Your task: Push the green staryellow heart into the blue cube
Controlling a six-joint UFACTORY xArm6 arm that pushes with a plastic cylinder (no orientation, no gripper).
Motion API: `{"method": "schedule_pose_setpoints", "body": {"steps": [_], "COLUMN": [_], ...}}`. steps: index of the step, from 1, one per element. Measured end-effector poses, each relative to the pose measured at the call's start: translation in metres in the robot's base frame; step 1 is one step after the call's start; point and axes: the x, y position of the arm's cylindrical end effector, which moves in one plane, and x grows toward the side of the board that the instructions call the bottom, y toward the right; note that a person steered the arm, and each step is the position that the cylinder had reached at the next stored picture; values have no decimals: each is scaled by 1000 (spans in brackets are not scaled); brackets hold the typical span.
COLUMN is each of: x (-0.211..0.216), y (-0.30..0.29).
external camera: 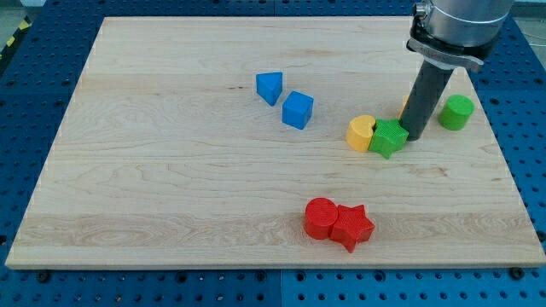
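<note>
— Nearest the camera, what sits on the bench [171, 196]?

— Two red pieces touching: a red cylinder [321, 217] on the left and a red star [353, 227] on its right, close to the near edge.

— And the task's blocks?

— Right of centre, the yellow heart [361, 132] and the green star [389, 138] lie side by side, touching, heart on the left. The blue cube [298, 110] is well apart to their left and slightly farther, with a blue triangular block [270, 87] just beside it, farther left.

— Where is the rod?

— My tip [417, 136] stands on the bench at the green star's right side, seemingly touching it, though the contact is hard to confirm. It is a plain rod, so no end effector jaws exist to be spread or pressed together.

— Anything else?

— A green cylinder [456, 112] right of the rod, near the bench's right edge, and a sliver of a yellow block [404, 107] mostly hidden behind the rod.
</note>
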Motion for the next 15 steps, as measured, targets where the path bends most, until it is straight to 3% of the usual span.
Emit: {"method": "schedule_pose_setpoints", "body": {"steps": [2,4,6,15], "x": [-4,42,12,6], "y": [-32,-14,-58,-88]}}
